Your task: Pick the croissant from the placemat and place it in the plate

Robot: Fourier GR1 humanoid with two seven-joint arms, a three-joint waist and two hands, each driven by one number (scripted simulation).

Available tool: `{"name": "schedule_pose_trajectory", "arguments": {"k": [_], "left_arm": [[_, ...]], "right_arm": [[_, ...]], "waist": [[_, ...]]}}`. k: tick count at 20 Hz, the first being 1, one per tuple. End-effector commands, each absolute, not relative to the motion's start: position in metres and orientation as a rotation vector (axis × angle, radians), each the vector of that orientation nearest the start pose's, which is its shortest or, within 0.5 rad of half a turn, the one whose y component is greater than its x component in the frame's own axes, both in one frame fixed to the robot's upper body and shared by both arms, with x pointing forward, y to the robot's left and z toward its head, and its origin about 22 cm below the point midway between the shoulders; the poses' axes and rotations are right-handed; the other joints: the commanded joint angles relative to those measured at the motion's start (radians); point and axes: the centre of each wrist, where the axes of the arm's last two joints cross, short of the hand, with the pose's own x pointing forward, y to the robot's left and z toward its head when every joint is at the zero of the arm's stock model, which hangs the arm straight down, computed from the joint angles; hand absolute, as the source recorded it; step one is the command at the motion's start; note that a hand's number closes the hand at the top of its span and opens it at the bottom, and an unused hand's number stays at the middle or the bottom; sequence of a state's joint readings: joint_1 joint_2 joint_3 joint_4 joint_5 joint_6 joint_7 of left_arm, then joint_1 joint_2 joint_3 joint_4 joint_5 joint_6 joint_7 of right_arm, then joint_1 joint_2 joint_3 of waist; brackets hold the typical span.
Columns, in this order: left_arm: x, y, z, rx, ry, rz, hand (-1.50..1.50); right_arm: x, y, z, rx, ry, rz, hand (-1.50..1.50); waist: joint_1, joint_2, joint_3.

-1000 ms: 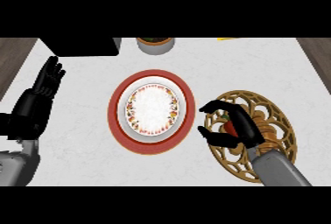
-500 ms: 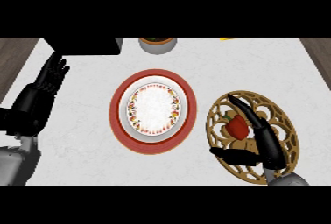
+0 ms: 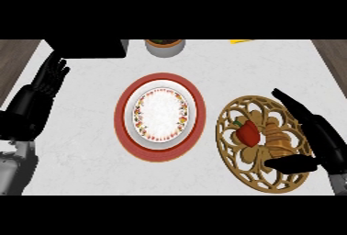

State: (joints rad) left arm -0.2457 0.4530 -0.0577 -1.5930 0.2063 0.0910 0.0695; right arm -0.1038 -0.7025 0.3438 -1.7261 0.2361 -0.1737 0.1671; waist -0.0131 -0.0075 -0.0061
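Fingers (image 3: 298, 110) of the right hand (image 3: 324, 140) extend straight along the right rim of the placemat (image 3: 234, 160), and the thumb (image 3: 291, 164) reaches in from lower right; fingers and thumb are spread apart and hold nothing. Between them lies the croissant (image 3: 277, 139), resting on the right half of the wooden openwork placemat. Whether the thumb tip touches the croissant cannot be told. A red pepper (image 3: 248, 132) sits just left of the croissant, on the same placemat, touching or nearly touching it.

Left of the placemat stands the plate (image 3: 160, 113), white with a patterned rim, set on a red charger (image 3: 129, 133). Nothing lies on the plate.

At the left edge of the view, the left hand (image 3: 49, 80) rests open, fingers straight and pointing up, apart from all objects.

A grey pot (image 3: 165, 47) stands at the counter's far edge, beside a black box (image 3: 88, 47).
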Motion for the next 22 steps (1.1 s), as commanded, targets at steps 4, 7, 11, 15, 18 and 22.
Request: {"name": "schedule_pose_trajectory", "arguments": {"k": [4,7,11,15,18,22], "left_arm": [[0.298,0.279,0.103,0.15,-1.746,-0.242,0.0],[0.299,0.275,0.104,0.122,-1.74,-0.216,0.0],[0.306,0.277,0.098,0.155,-1.743,-0.223,0.0],[0.288,0.279,0.084,0.132,-1.759,-0.223,0.0],[0.283,0.291,0.096,0.106,-1.725,-0.226,0.0],[0.298,0.276,0.096,0.146,-1.756,-0.243,0.0]], "right_arm": [[0.242,-0.279,0.126,-0.711,-1.078,1.13,-1.5],[0.239,-0.266,0.14,-0.68,-0.962,1.182,-1.5],[0.249,-0.262,0.131,-0.688,-0.895,1.181,-1.5],[0.259,-0.244,0.129,-0.729,-0.86,1.162,-1.5],[0.266,-0.27,0.116,-0.793,-0.832,1.182,-1.5],[0.262,-0.268,0.095,-0.799,-0.739,1.181,-1.5]], "waist": [[0.009,0.005,0.001],[0.011,0.005,0.003],[0.013,0.009,0.006],[0.018,0.008,0.006],[0.02,0.007,0.006],[0.012,0.008,0.006]]}}
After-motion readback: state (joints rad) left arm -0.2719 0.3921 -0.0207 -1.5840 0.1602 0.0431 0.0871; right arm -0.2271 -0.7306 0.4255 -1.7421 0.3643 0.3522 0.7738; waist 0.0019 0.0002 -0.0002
